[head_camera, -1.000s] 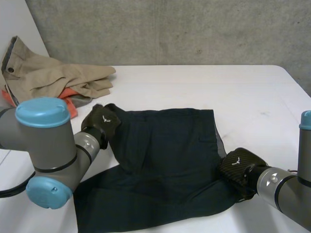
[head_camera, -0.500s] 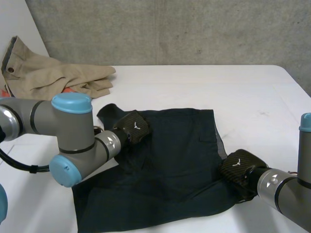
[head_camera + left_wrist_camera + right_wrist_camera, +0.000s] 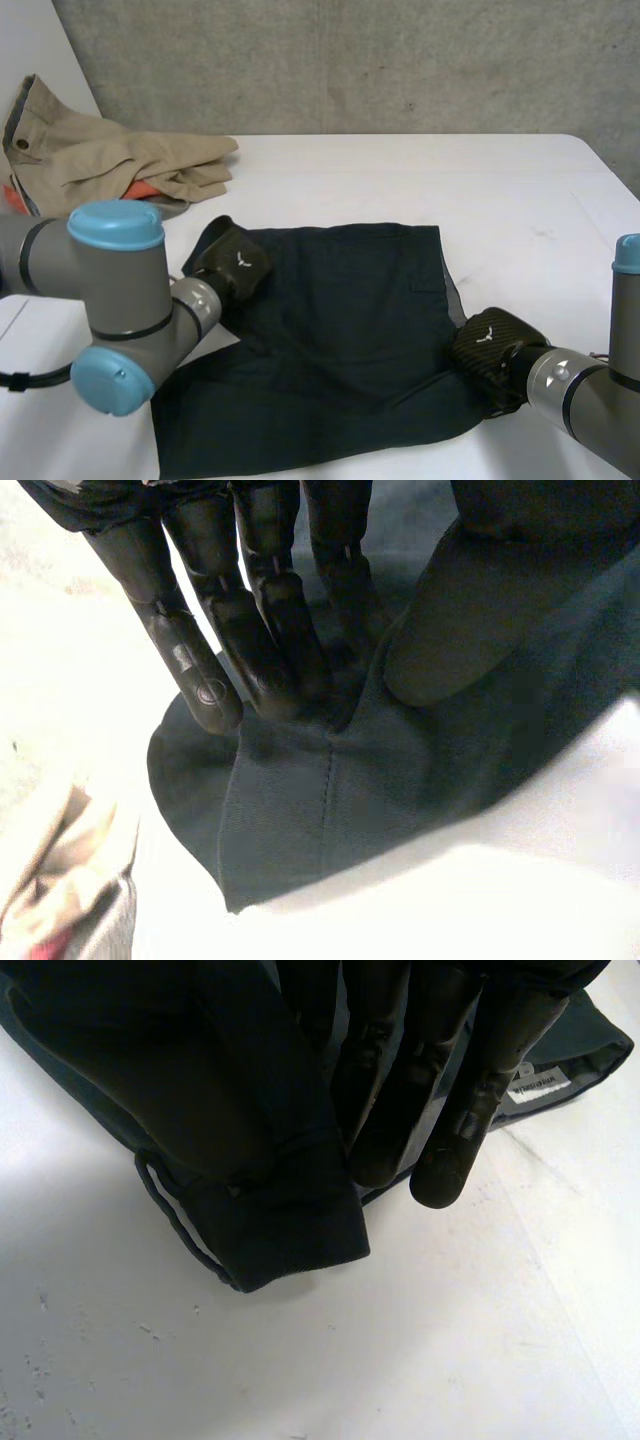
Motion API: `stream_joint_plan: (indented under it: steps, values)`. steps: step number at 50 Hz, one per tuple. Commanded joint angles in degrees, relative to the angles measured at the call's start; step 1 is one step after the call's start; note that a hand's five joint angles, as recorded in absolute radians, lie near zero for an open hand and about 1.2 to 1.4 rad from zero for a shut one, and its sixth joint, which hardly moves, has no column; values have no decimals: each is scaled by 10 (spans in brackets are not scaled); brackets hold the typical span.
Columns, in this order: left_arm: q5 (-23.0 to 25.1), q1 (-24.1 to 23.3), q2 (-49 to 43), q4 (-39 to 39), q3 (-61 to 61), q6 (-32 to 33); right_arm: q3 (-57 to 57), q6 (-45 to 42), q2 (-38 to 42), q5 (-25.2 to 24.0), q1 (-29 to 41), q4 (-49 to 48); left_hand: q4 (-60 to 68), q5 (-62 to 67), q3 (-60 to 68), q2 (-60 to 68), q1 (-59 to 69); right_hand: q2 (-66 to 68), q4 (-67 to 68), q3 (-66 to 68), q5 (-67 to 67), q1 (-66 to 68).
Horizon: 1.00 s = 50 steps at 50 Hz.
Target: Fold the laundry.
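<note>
right arm (image 3: 590, 390) comes in at the near right. right hand (image 3: 488, 345) is at the near right edge of the dark garment (image 3: 340, 330), thumb and fingers (image 3: 470, 1110) clamped on the hem there, cloth pinched between them. a thin cord loop (image 3: 175, 1225) hangs off that hem and a white label (image 3: 538, 1086) sits by the fingertips. the garment lies mostly flat mid-table on the white table (image 3: 420, 180), its near edge close to the table's front.

left arm (image 3: 110, 300) is at the near left, crossing the garment's left side. left hand (image 3: 232, 265) is at the far left corner of the garment. fingers (image 3: 270, 630) are straight and closed against the thumb, with a ridge of cloth (image 3: 330, 810) pinched between. the corner is bunched up off the table.

farther left there's a beige clothes pile (image 3: 110, 155) with an orange piece (image 3: 140, 192) under it, well apart from the dark garment. a grey concrete wall (image 3: 350, 60) stands behind the table.
</note>
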Motion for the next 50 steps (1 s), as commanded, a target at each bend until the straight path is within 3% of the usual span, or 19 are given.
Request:
stream_joint_plan:
  steps: [1,10,19,25,27,28,32,41,50]
  values:
    - [-79,10,48,6,-76,-18,3,0,0,0,4,-1,108,120,114,109,138,129,118,118,131,238]
    - [-132,11,83,0,-102,-141,4,0,1,1,4,-4,141,154,147,143,171,129,118,118,131,238]
    - [-139,12,99,-9,-135,-165,8,1,1,1,4,-5,141,154,147,143,171,129,118,118,131,238]
    - [-141,34,124,-20,-144,-185,9,2,1,1,4,-11,-10,3,-3,-8,20,129,118,118,131,238]
    - [-139,44,137,-23,-151,-193,10,2,1,1,4,-16,-130,-118,-124,-129,-100,129,118,118,131,238]
    - [-136,50,152,-25,-156,-200,11,1,0,2,4,-19,-258,-245,-251,-256,-228,129,118,118,131,238]
    - [-133,50,194,-30,-167,-212,11,1,-4,2,3,-19,-391,-379,-385,-390,-361,129,118,118,131,238]
    - [-97,11,293,-46,-204,-244,11,1,-7,2,2,-19,-412,-399,-406,-411,-382,129,118,118,131,238]
    - [-79,-39,308,-179,-235,-277,12,1,-9,2,0,-20,-399,-386,-392,-397,-369,129,118,118,131,238]
